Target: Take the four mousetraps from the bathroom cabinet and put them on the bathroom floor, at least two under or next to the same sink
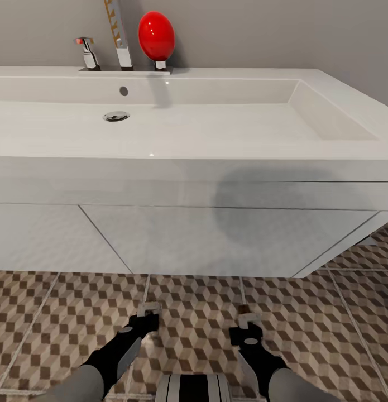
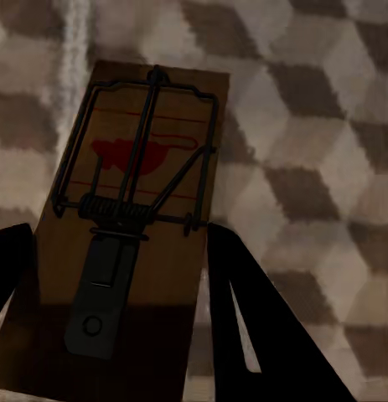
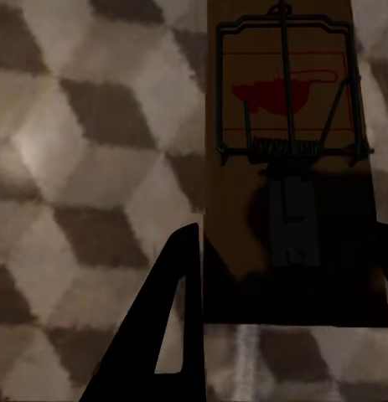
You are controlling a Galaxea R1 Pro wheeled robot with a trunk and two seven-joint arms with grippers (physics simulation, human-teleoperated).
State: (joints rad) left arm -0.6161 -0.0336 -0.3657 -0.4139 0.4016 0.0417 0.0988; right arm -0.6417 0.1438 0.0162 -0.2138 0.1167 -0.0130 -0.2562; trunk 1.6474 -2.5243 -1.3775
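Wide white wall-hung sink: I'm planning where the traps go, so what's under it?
Under the wide white wall-hung sink, only cube-patterned brown and beige floor tiles show at its front edge; farther back, the basin hides everything.

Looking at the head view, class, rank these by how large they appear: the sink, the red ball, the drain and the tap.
1. sink, far the largest.
2. red ball.
3. tap.
4. drain, clearly smaller than the tap.
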